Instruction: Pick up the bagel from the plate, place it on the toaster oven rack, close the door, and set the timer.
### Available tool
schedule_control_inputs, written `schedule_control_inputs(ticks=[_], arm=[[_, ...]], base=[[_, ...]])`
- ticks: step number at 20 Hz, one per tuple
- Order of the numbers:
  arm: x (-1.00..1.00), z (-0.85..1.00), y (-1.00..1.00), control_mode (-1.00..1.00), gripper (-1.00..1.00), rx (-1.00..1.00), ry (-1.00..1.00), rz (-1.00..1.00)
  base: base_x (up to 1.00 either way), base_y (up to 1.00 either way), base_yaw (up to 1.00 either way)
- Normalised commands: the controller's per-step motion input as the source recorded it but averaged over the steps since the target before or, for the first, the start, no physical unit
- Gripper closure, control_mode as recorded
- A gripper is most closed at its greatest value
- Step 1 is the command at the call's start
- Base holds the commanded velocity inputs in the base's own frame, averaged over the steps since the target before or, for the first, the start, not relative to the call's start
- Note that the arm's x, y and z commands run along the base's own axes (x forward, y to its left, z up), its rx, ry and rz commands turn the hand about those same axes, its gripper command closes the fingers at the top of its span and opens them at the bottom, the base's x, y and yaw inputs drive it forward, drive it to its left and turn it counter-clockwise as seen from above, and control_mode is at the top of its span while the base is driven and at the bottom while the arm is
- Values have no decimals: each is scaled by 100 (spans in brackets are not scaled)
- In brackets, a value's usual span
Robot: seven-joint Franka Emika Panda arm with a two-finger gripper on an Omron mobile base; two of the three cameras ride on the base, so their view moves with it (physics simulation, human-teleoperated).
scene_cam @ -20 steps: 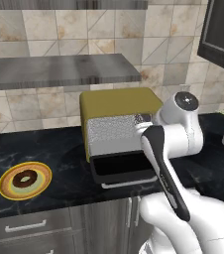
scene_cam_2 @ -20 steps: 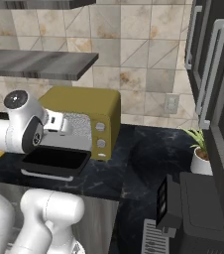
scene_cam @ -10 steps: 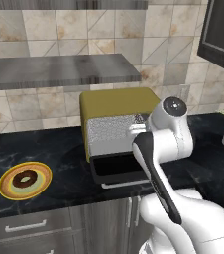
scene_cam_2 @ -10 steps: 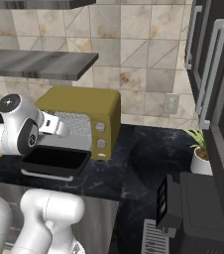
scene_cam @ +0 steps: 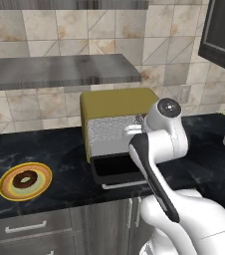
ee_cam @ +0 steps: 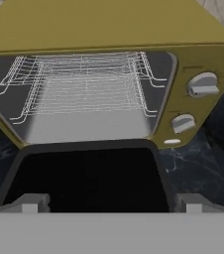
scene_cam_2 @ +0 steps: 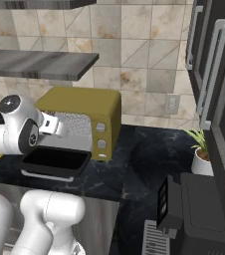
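While the arm (scene_cam: 157,164) hangs in front of the oven (scene_cam: 117,107), the step in hand looks like the reach for the bagel, not yet begun, so the job is barely started. Tabletop (scene_cam: 59,159) is black marble, w/ the oven at centre of the left base view and its door (scene_cam: 115,170) dropped flat toward 6 o'clock, glass side up. Toaster oven rack (ee_cam: 84,84) sits bare in the cavity, wire mesh across the full width; two knobs (ee_cam: 200,84) stack on the panel at 3 o'clock in the hand view. Plate (scene_cam: 6,188) lies well apart from the oven at 9 o'clock in the left base view, near the tabletop's front edge. Bagel (scene_cam: 24,180) rests at the plate's centre, flat, hole up. Claw (ee_cam: 111,203) is spread wide, nothing between its tips, aimed at the open door, not the plate.

To do it well, prob.: swing toward 9 o'clock w/ the wrist high enough to clear the lowered door, come down vertical over the ring, straddle one side of it through the hole or span its outer edge, keep tips off the plate's rim so it won't skid. Bagel is small vs plate, so centre before pinching.
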Motion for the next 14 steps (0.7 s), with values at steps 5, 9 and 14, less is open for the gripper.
schedule_control_inputs(ticks=[5,9,14], arm=[[21,-35,25,-100,-100,0,0,5],[22,-32,25,-100,-100,0,0,7],[26,-11,7,-100,-100,0,0,3]], base=[[0,0,0],[0,0,0],[0,0,0]])
